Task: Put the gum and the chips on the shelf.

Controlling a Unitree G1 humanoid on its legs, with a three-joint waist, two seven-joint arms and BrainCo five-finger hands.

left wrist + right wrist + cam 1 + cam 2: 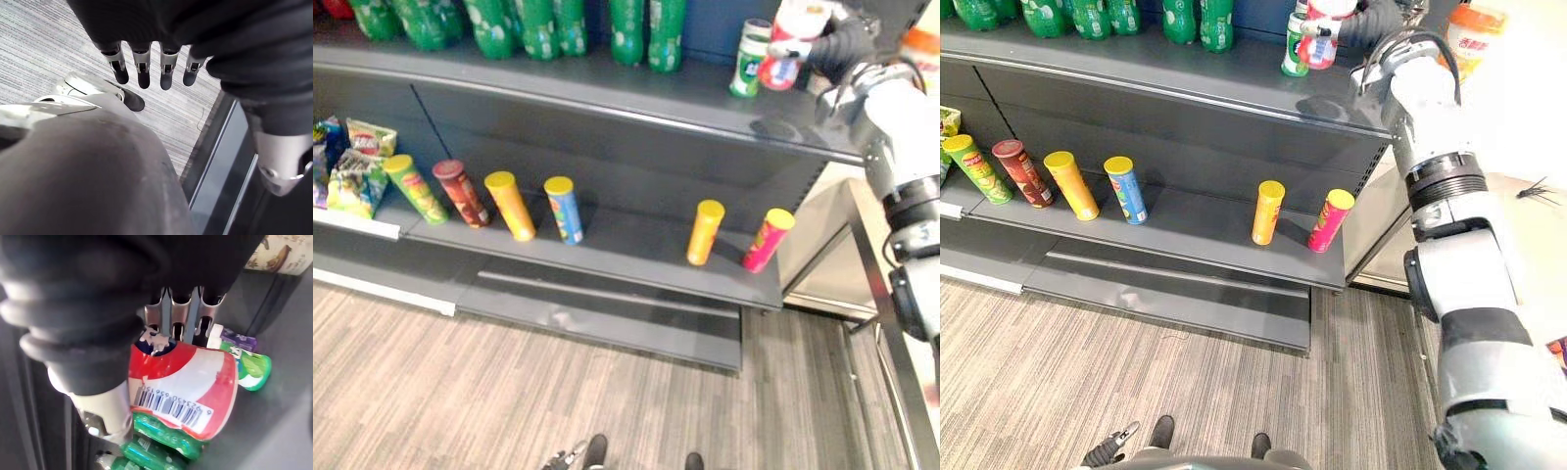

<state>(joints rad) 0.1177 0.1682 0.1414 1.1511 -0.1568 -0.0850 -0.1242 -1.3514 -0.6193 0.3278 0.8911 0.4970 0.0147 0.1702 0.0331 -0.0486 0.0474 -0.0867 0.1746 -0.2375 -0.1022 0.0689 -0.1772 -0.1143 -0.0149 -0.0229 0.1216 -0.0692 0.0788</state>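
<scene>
The right hand (pixel 840 46) has its fingers curled round a red-and-white gum canister (pixel 788 44) at the right end of the upper shelf (pixel 607 90), just beside a green gum bottle (pixel 747 59). The left hand (pixel 143 68) hangs with its fingers straight.

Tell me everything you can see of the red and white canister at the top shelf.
The red and white canister is a round tub with a glossy label and a barcode. The right hand is closed round it, holding it roughly upright over the right end of the dark grey upper shelf, beside a green and white canister. Its base is clear of the shelf.
</scene>
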